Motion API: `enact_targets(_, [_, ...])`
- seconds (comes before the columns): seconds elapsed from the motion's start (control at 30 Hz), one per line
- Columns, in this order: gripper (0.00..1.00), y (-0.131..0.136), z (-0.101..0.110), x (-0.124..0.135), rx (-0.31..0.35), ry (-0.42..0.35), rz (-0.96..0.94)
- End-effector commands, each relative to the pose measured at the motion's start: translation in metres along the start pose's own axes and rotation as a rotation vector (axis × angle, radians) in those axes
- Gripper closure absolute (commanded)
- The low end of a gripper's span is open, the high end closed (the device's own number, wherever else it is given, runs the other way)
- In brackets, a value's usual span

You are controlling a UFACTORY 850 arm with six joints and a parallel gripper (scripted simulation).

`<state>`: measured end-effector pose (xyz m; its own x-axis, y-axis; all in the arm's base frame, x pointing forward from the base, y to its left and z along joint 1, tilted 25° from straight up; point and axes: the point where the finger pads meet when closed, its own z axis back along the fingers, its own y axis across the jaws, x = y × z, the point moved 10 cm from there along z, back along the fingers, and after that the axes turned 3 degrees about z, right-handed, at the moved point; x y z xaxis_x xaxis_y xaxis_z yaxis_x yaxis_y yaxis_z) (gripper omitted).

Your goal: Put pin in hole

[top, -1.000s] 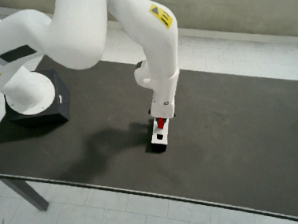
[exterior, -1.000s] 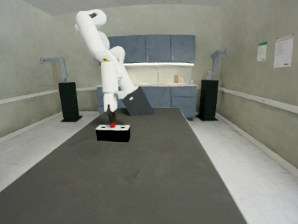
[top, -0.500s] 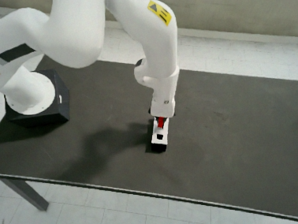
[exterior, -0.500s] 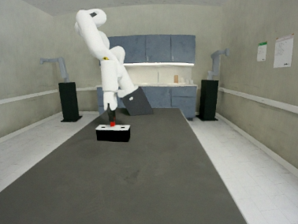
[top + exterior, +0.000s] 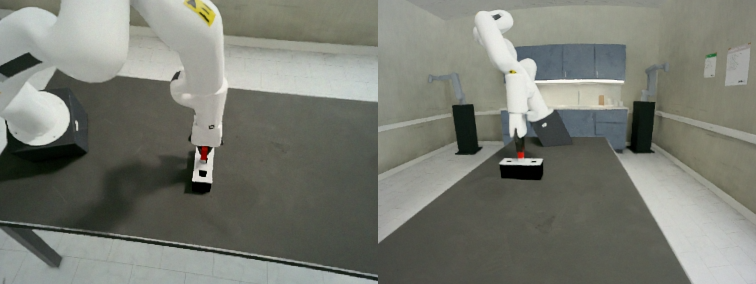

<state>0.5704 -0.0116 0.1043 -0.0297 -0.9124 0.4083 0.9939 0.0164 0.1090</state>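
Note:
A black block with a white top [image 5: 202,176] [image 5: 521,169] sits on the dark table. One square hole [image 5: 202,173] shows in its near part. The pin [image 5: 204,153] [image 5: 520,154] stands upright in a hole of the block, red end up. Its red part shows above the white top. My gripper [image 5: 205,148] [image 5: 520,146] points straight down over the block and is shut on the pin's upper end. The other holes are open, one on each side of the pin.
The arm's black base box [image 5: 55,131] [image 5: 550,128] stands on the table [image 5: 300,190] [image 5: 578,215] to the left of the block in the top view. The table's front edge [image 5: 200,246] runs along the bottom. Tiled floor lies around it.

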Motion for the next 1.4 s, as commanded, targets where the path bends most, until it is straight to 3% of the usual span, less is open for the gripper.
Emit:
enact_targets(0.0, [1.00, 0.000, 0.017, 0.000, 0.002, 0.000, 0.000])
enact_targets(0.5, [1.00, 0.000, 0.017, 0.000, 0.002, 0.000, 0.000])
enact_targets(0.53, [1.00, 0.000, 0.086, 0.000, 0.002, 0.000, 0.000])
enact_targets(0.63, [1.00, 0.000, 0.094, 0.000, 0.002, 0.000, 0.000])
enact_targets(0.7, [1.00, 0.000, 0.115, 0.000, 0.002, 0.000, 0.000])
enact_targets(1.07, [1.00, 0.000, 0.116, 0.000, 0.002, 0.000, 0.000])
enact_targets(1.1, [1.00, 0.000, 0.164, 0.000, 0.002, -0.001, 0.001])
enact_targets(1.37, [1.00, 0.000, 0.164, 0.000, 0.002, -0.001, 0.001])
